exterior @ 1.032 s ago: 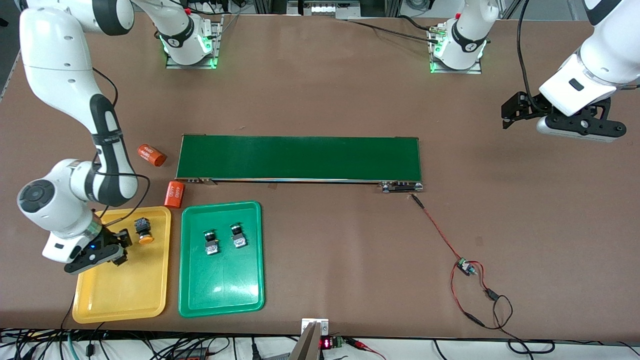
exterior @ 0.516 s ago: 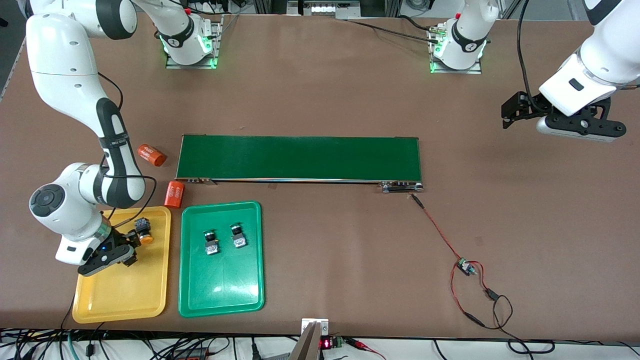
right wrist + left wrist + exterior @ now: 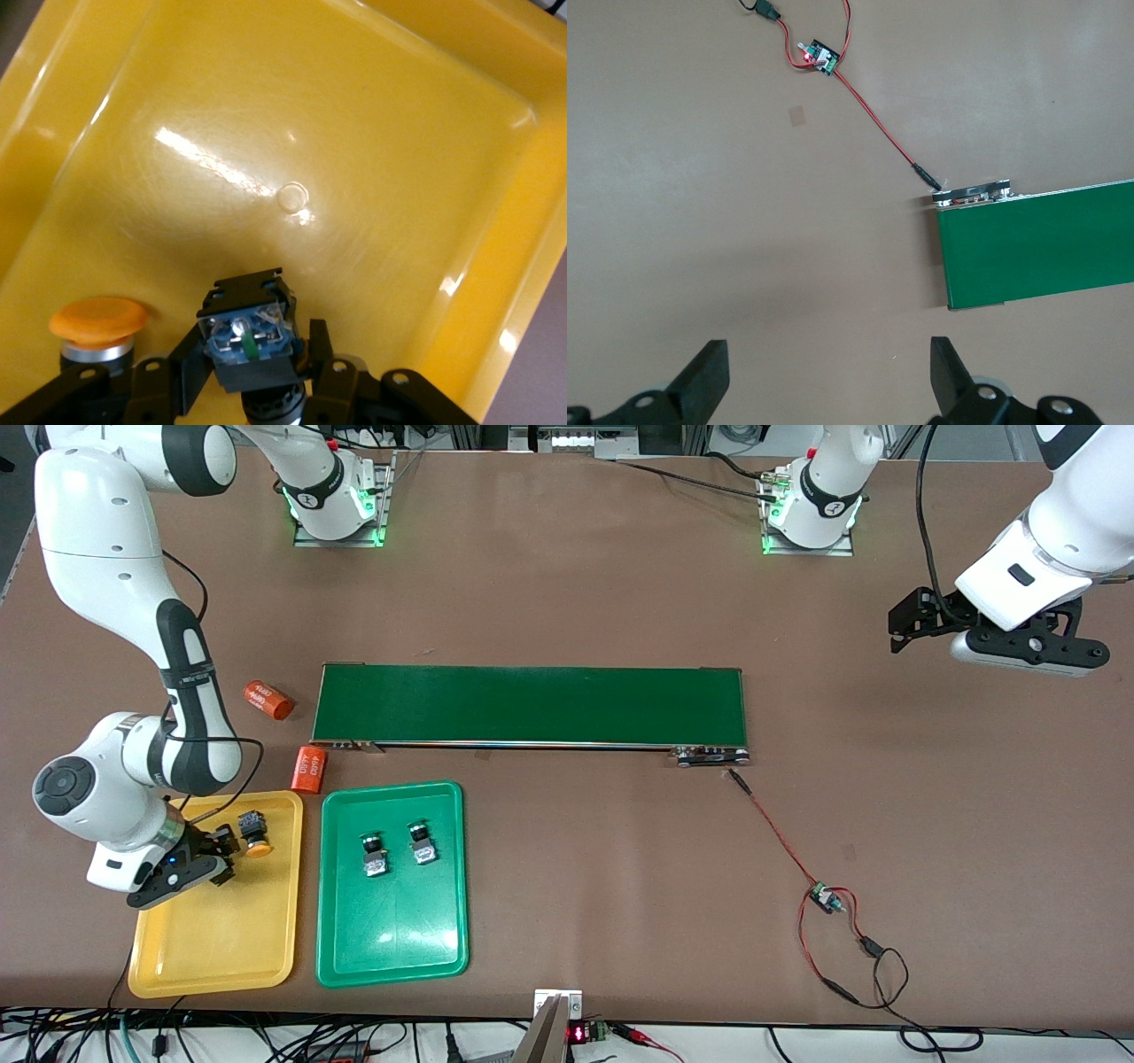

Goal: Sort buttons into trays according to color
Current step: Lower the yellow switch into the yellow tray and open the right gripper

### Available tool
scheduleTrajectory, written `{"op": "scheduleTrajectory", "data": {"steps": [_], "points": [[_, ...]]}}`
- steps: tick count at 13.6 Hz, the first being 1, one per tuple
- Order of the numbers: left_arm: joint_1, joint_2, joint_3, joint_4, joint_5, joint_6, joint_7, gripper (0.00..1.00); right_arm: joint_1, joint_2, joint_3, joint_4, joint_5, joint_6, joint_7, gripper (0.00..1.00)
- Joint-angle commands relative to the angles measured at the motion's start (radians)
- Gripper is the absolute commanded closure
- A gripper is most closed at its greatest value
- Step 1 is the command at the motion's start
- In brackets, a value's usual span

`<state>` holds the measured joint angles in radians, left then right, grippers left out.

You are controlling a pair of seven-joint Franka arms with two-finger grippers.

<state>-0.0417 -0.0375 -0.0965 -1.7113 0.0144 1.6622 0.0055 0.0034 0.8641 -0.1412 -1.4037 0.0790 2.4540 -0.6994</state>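
1. We see a brown tabletop (image 3: 567, 584) carrying a long dark-green belt (image 3: 530, 705), a red wire (image 3: 780, 837) and cables along its near edge.
2. Our right gripper (image 3: 257, 367) hangs over the yellow tray (image 3: 213, 948), fingers clamped on a button (image 3: 248, 332); another orange-capped button (image 3: 255, 834) lies in that tray.
3. 2 green-capped buttons (image 3: 397, 853) lie in the green tray (image 3: 390, 948).
4. 2 orange cylinders (image 3: 288, 735) lie between the belt's end and the yellow tray.
5. Our left gripper (image 3: 828, 376) waits over bare tabletop, fingers apart.

2 white Franka arms with black joint bands, black grippers, green-lit bases and trailing black cables.
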Motion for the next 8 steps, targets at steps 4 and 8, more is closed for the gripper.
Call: {"op": "scheduleTrajectory", "data": {"steps": [4,8], "points": [[-0.006,0.004,0.001,0.024,0.001,-0.025,-0.013,0.00,-0.031,-0.045,0.011,-0.003,0.033,-0.108,-0.012,0.00],[-0.006,0.004,0.001,0.024,0.003,-0.025,-0.013,0.00,-0.031,-0.151,0.006,-0.001,0.123,-0.309,0.018,0.00]]}}
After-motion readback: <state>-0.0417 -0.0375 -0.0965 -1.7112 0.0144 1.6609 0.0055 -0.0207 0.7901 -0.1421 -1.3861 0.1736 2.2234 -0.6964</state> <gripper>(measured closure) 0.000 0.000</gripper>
